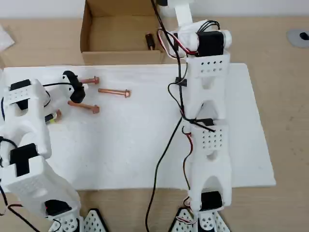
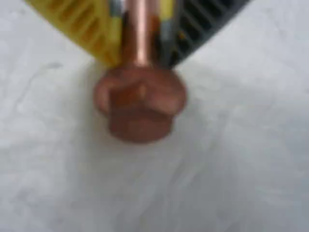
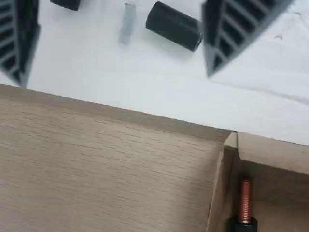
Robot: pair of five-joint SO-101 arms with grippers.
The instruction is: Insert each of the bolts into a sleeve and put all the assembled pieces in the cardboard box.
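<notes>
My left gripper is shut on the shaft of a copper bolt, whose hex head pokes out just above the white mat. From above, that gripper sits at the mat's left, with the bolt sticking out of its black finger. Three more bolts lie loose beside it. My right gripper is open, hanging to the right of the cardboard box. A black sleeve lies on a white surface past its fingers. One bolt in a sleeve rests inside the box.
A second black sleeve and a small grey piece lie near the first sleeve. The right arm stretches along the mat's right side. Black cables trail across the mat.
</notes>
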